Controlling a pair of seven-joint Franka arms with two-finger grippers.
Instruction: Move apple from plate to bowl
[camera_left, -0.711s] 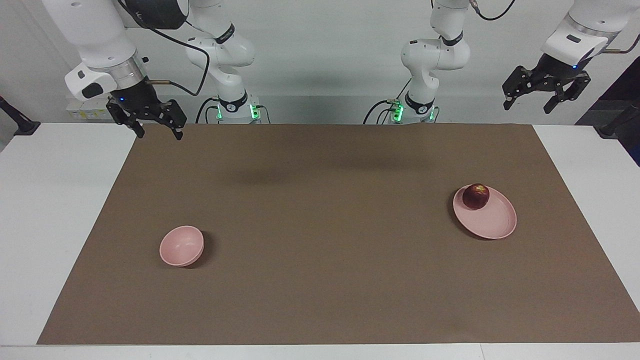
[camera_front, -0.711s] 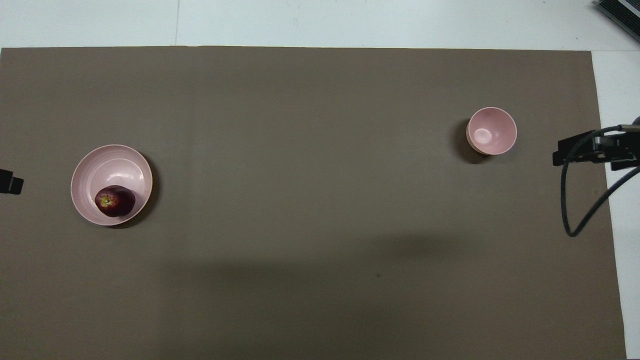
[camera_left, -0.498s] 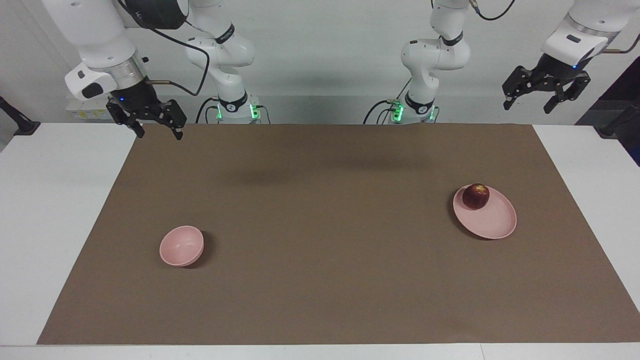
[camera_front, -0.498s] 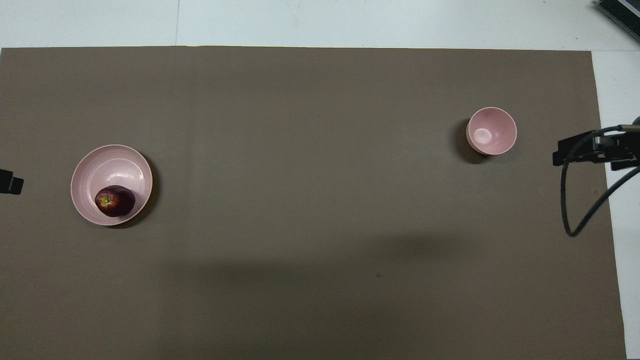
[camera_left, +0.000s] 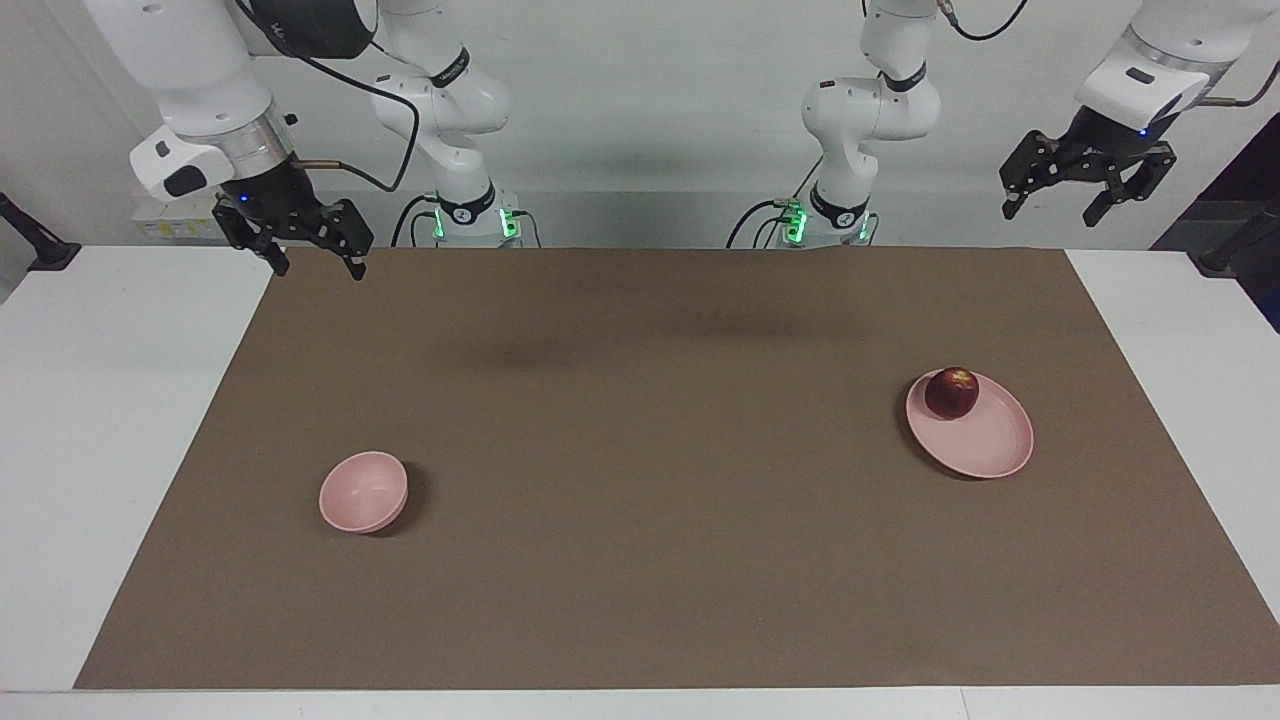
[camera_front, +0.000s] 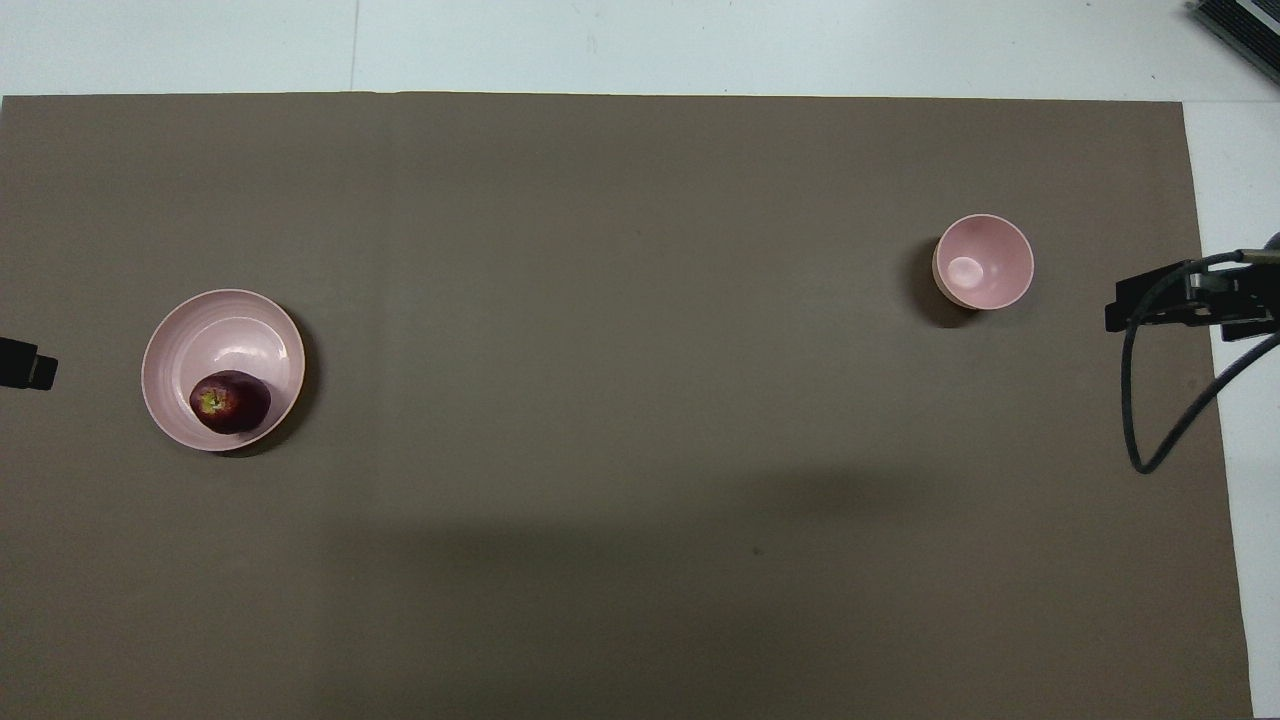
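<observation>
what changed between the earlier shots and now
Only the left gripper moved: raised and open, it drifted a little toward the middle of the table. Nothing was gripped or released. The right gripper waits open as before; the apple remains on the plate, and the bowl is unmoved.

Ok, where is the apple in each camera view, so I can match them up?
Facing view: the apple is at the picture's right, on the plate's edge nearest the robots.
Overhead view: the apple is at the picture's left, low on the plate.
Shared landmark: the bowl, toward the right arm's end of the table.
</observation>
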